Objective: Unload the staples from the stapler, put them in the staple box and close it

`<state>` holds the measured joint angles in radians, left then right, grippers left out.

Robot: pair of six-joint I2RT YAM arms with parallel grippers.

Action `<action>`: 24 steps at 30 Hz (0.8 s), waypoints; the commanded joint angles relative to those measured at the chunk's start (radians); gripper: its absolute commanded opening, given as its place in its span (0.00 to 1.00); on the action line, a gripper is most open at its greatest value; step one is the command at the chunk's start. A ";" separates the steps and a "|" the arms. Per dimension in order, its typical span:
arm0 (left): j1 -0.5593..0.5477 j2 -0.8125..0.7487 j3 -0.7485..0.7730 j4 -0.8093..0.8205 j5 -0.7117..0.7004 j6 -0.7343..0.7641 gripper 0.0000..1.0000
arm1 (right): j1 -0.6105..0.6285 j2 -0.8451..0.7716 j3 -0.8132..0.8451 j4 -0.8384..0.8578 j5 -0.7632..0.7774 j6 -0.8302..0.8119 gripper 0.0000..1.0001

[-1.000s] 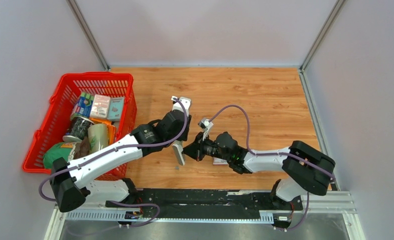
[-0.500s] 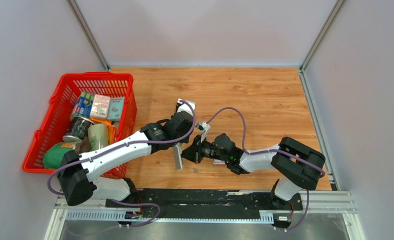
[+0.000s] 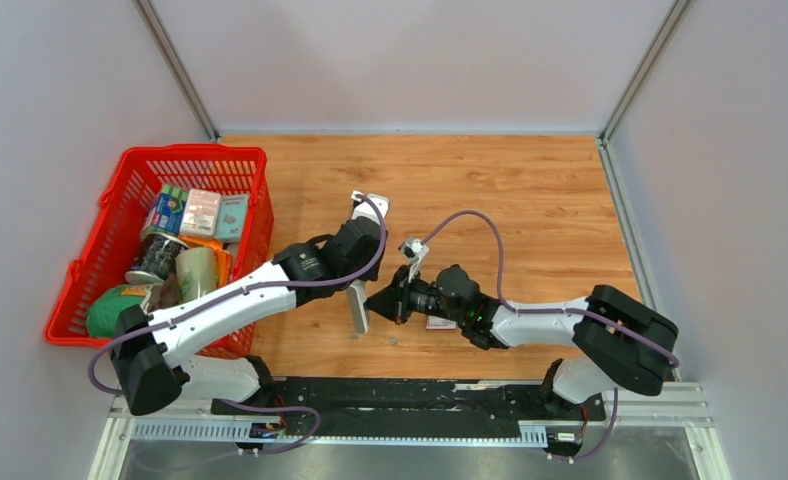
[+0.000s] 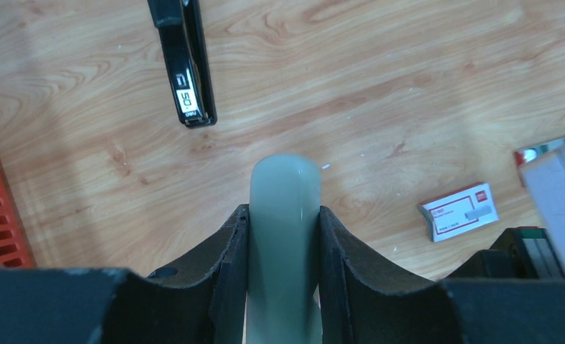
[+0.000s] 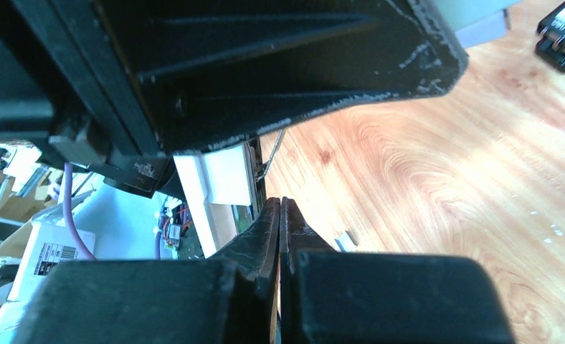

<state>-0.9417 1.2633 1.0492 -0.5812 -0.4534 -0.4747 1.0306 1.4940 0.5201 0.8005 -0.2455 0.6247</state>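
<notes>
Clamping grey stapler [image 4: 283,186] in left claw [image 4: 283,213], right claw [image 5: 279,209] closed (just beside), open tabletop [image 4: 380,86] beyond.

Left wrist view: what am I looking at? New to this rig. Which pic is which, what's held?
Two robot arms are bolted to a wooden table. The top view looks down from above; each wrist view comes from a camera beside that arm's fingers. The left gripper clamps a pale grey rounded bar; I cannot tell what it is. Beyond it lie a black stapler and a small printed box. The right gripper is shut, nothing visible between its fingers. A red basket of groceries stands at the left.
</notes>
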 commanded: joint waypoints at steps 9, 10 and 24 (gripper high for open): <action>0.009 -0.159 0.133 0.024 -0.019 0.053 0.00 | 0.022 -0.343 0.027 -0.478 0.314 -0.161 0.00; 0.009 -0.163 0.133 0.024 -0.022 0.054 0.00 | 0.022 -0.368 0.035 -0.525 0.348 -0.171 0.00; 0.011 -0.260 0.097 0.167 -0.028 0.064 0.00 | 0.104 -0.426 0.069 -0.583 0.075 -0.155 0.00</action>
<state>-0.9352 1.0355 1.1435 -0.5182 -0.4805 -0.4244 1.0676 1.0519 0.5289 0.1959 -0.0586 0.4740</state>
